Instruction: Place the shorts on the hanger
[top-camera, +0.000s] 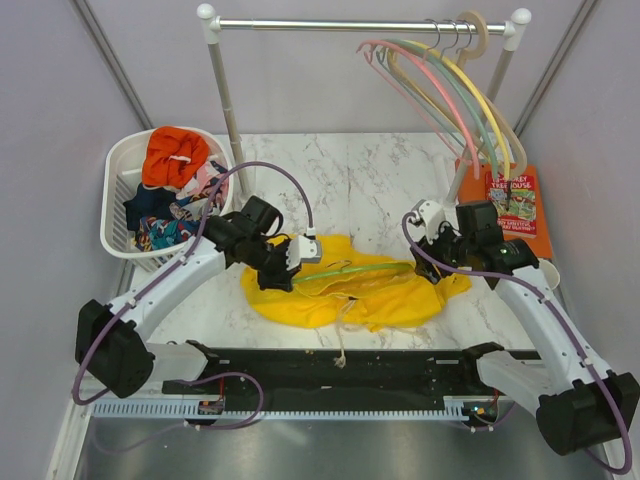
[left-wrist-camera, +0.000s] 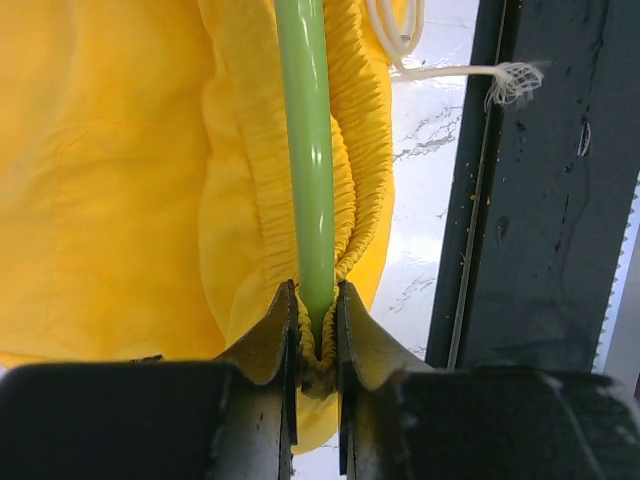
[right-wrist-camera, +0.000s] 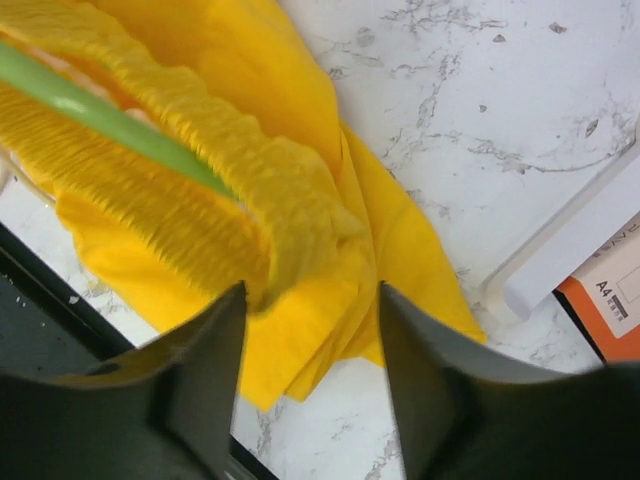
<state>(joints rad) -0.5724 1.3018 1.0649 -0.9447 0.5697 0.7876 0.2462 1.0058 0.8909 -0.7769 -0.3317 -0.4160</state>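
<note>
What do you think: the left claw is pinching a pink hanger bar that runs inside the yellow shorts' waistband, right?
Not quite. The bar the left claw pinches is light green, not pink, as the left wrist view shows. That green hanger does run inside the waistband of the yellow shorts.

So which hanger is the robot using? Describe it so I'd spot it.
Look at the white marble table, at the yellow shorts bunched near its front edge. The hanger is the thin light green bar running along their waistband. Unlike the other hangers hooked on the rail behind, it lies down in the fabric.
</note>
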